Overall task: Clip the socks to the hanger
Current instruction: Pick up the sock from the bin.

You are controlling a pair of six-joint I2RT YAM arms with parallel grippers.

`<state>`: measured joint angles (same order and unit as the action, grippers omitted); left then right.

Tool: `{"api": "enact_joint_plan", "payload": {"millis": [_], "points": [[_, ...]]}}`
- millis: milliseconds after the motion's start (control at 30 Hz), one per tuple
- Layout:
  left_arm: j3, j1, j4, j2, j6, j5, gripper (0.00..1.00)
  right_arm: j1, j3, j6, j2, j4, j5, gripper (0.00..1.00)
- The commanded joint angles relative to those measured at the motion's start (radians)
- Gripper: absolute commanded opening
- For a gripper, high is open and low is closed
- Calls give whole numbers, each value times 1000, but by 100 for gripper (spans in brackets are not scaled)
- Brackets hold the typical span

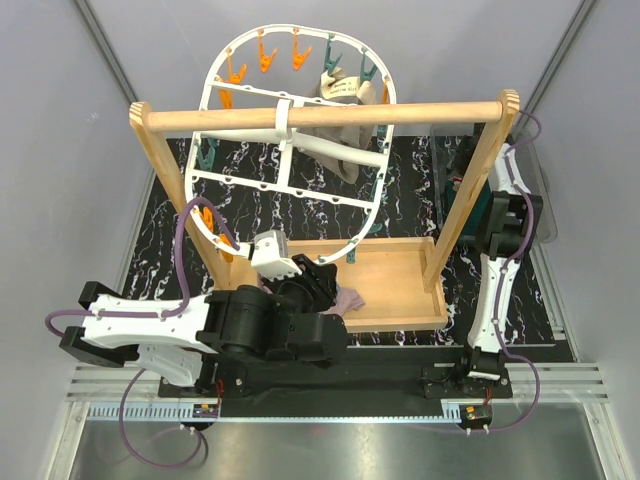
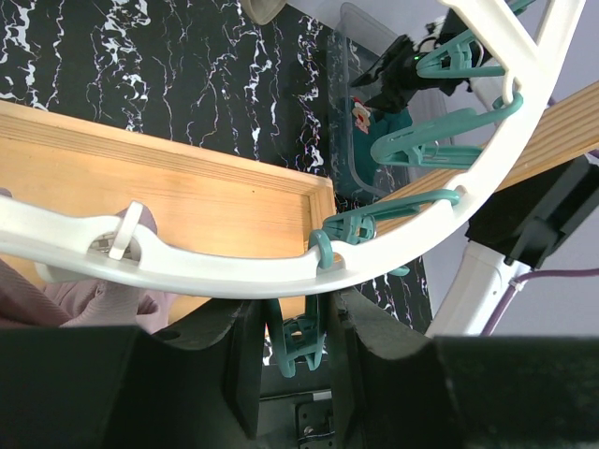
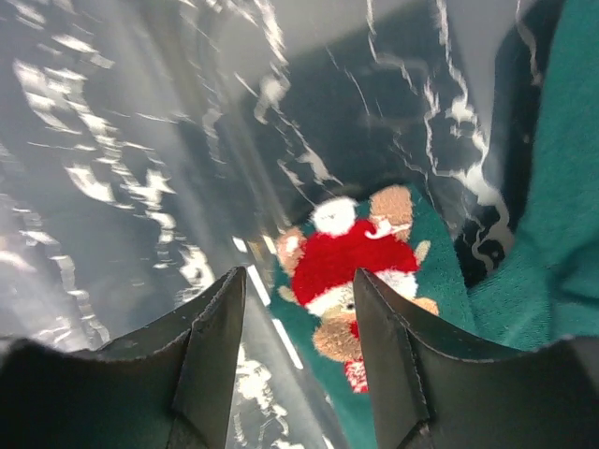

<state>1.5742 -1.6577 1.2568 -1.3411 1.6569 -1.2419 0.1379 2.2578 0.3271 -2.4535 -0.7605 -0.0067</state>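
Pressure from the left gripper (image 2: 295,318) explains the pose: its two fingers are pressed together on a teal clothespin (image 2: 299,341) dangling from the near rim of the white hanger (image 2: 234,273), at about 6 o'clock on the oval as the overhead camera sees it. It is probably squeezing the clip's tail so the mouth gapes for fabric. A mauve-pink sock (image 2: 89,301) bunches just beside that gripper at its lower right in the overhead view, under the rim and over the wooden tray base (image 2: 187,196). It is near the clip but not visibly in it, and I cannot tell whether anything holds it up. At 3 o'clock in the overhead view, the right gripper (image 3: 299,281) hangs inside a clear bin (image 3: 131,140), fingers spread with nothing between them, poised over a teal sock (image 3: 562,187) printed with a red-coated bear, seemingly to fetch it next. The hanger hangs from the wooden rail (image 1: 320,115), leaving its clips reachable from below.
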Motion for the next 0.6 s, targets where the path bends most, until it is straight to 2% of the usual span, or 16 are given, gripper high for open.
{"api": "enact_joint_plan", "payload": {"millis": [0,133,300,400,433,467,567], "points": [[0,1,0,36,35,-56,0,-20,37,-5,-13,-51,128,56],[0,3,-2,33,37,-54,0,-23,-14,-3,-27,-20,142,55],[0,3,1,36,38,-56,0,-23,38,-16,-108,-57,128,51],[0,3,9,37,43,-59,0,-21,31,-16,-117,-39,113,37],[1,1,7,37,43,-60,0,-23,31,-20,-116,-36,109,27],[3,3,7,36,41,-59,0,-23,35,-22,-114,-37,109,21],[3,3,6,31,38,-57,0,-21,7,-17,-66,-27,119,11]]}}
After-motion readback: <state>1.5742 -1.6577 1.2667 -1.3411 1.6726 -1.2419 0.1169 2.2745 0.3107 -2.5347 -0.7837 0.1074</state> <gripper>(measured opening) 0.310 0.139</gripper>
